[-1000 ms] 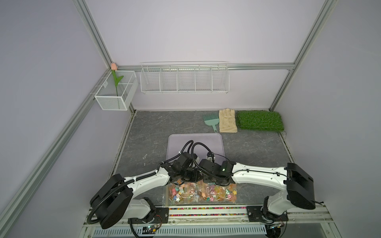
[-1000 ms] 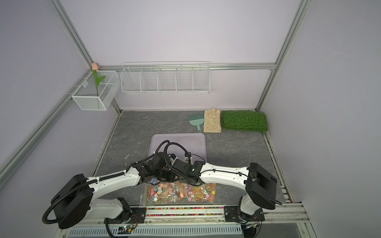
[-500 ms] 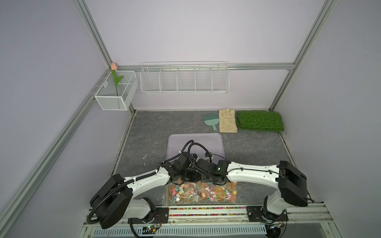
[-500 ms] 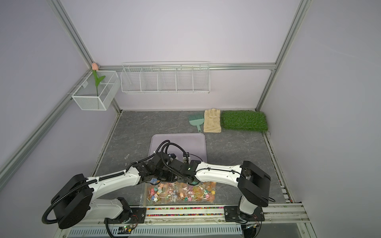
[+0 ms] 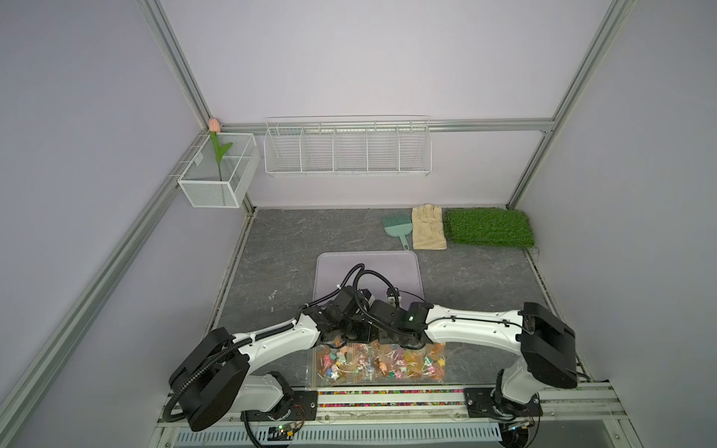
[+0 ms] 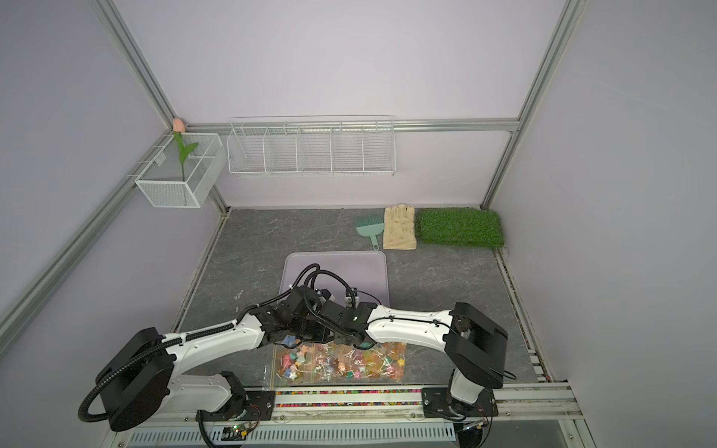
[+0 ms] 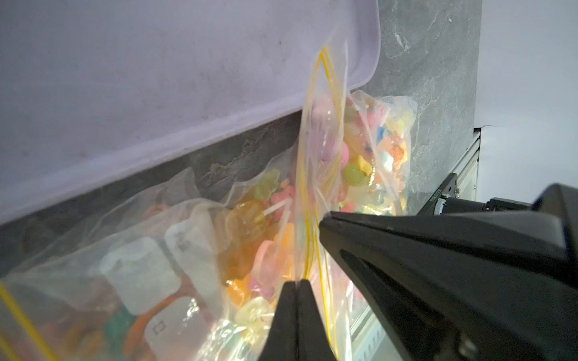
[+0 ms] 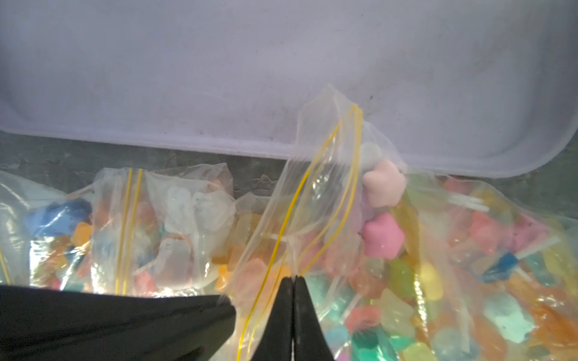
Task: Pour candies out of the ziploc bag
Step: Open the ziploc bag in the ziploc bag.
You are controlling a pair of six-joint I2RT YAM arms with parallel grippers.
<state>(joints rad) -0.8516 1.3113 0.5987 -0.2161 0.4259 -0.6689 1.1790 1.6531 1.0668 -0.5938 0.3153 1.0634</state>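
Spillage across the desk [image 5: 485, 279] is the biggest risk. The ziploc bag [image 5: 380, 362] lies flat near the front edge, just beside the near rim of the tray [image 5: 403, 267]. If its mouth opens while pointing anywhere but over that tray, the load rolls onto the desk or off the front.

Next comes a dragged bag: both arms meet over its far edge, and an uneven pull would likely slide the whole pouch rather than part the seal. Tearing follows, since each grip is only a thin fold of film.

The left pincer [image 7: 294, 286] is closed tight on film right beside the yellow zip lines [image 8: 357, 147]. The right pincer [image 8: 294, 279] is likewise fully closed on a raised fold of the same mouth. The two tips sit near each other, so a slip of either would drop the fold. Whether the seal is parted I cannot tell.

The desk is dark grey, matt and mottled like slate. The tray is pale lilac plastic, shallow, round-cornered and faintly scuffed. The bag is clear, glossy, crinkled film and looks slippery. Other pouches [image 8: 131, 218] with their own yellow lines lie beside it in a row.

The candies [image 8: 383, 236] are inside the bag: stars and flowers, some chalky pink, others translucent orange, yellow or teal. Their sticks [image 8: 469, 203] are thin, white and apt to snag.
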